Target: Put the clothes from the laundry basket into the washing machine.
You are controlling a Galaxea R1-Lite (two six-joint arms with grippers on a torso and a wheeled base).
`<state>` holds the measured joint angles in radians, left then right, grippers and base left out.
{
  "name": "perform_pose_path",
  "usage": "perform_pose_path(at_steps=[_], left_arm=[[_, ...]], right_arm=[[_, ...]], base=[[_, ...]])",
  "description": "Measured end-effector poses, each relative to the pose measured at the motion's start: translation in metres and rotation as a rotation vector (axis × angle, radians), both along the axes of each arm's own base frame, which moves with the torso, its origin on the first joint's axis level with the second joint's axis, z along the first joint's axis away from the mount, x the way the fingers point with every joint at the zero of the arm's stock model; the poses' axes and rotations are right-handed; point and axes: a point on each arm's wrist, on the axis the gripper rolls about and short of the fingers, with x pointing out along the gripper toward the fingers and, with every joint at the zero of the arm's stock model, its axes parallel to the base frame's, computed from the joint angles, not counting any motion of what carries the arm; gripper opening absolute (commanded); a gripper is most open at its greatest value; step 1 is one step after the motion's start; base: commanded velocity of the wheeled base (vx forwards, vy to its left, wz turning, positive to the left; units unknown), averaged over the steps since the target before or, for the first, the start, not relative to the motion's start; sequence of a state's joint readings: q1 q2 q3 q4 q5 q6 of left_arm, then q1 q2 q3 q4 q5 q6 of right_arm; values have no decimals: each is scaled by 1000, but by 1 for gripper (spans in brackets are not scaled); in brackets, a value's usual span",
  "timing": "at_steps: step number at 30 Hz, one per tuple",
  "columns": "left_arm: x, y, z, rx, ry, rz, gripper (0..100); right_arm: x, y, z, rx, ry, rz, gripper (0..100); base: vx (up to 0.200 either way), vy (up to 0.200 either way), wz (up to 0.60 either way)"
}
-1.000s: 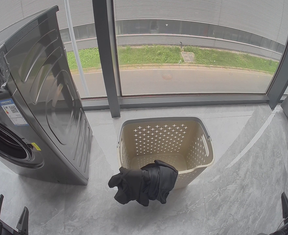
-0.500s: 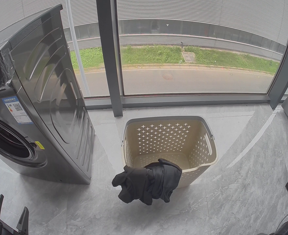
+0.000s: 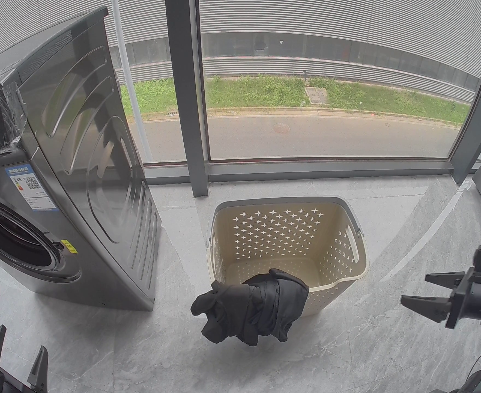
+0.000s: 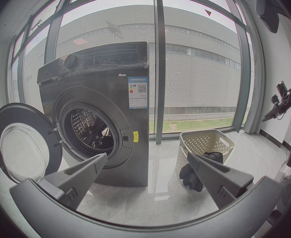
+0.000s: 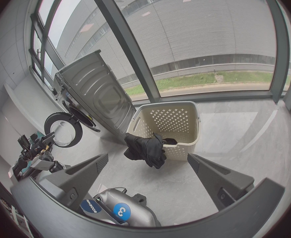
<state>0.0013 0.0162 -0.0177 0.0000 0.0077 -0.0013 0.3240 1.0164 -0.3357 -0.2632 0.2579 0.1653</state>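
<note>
At the far left, low down, the left tool (image 3: 21, 340) hangs with its two prongs spread wide and nothing between them, touching nothing. Past it stands the grey washing machine (image 3: 82, 154), its round door (image 4: 23, 142) swung fully open to the left and the drum mouth (image 4: 87, 133) bare to the room. To the right of the machine, on the marble floor (image 3: 360, 350) in front of the big window (image 3: 327, 83), sits the cream laundry basket (image 3: 284, 199). The black clothes (image 3: 251, 309) are bunched over the basket's near rim, most of the bundle hanging down outside, a small part inside. Well to the right, the right tool (image 3: 415, 289) is held above the floor, its prongs apart and pointing left toward the basket, gripping nothing.
</note>
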Motion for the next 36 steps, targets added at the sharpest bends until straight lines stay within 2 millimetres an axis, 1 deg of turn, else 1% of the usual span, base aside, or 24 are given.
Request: perform_pose_path(at_steps=[5, 10, 14, 20, 22, 28, 32, 36], left_arm=[[0, 0, 0, 0, 0, 0, 100], [0, 0, 0, 0, 0, -1, 100], [0, 0, 0, 0, 0, -1, 100], [0, 0, 0, 0, 0, -3, 100], [0, 0, 0, 0, 0, -3, 100], [0, 0, 0, 0, 0, -2, 100], [0, 0, 0, 0, 0, -2, 100], [0, 0, 0, 0, 0, -2, 100]], right_arm=[[38, 20, -16, -14, 52, 45, 100], [68, 41, -33, -16, 63, 85, 100], [85, 56, -51, -30, 125, 109, 100], [105, 75, -74, -66, 206, 137, 100], [110, 80, -79, -77, 219, 137, 100], [136, 103, -96, -119, 237, 119, 100], [158, 120, -107, -127, 234, 108, 100], [177, 132, -118, -144, 229, 52, 100]], base=[[0, 0, 0], [0, 0, 0], [0, 0, 0], [0, 0, 0], [0, 0, 0], [0, 0, 0], [0, 0, 0], [0, 0, 0]])
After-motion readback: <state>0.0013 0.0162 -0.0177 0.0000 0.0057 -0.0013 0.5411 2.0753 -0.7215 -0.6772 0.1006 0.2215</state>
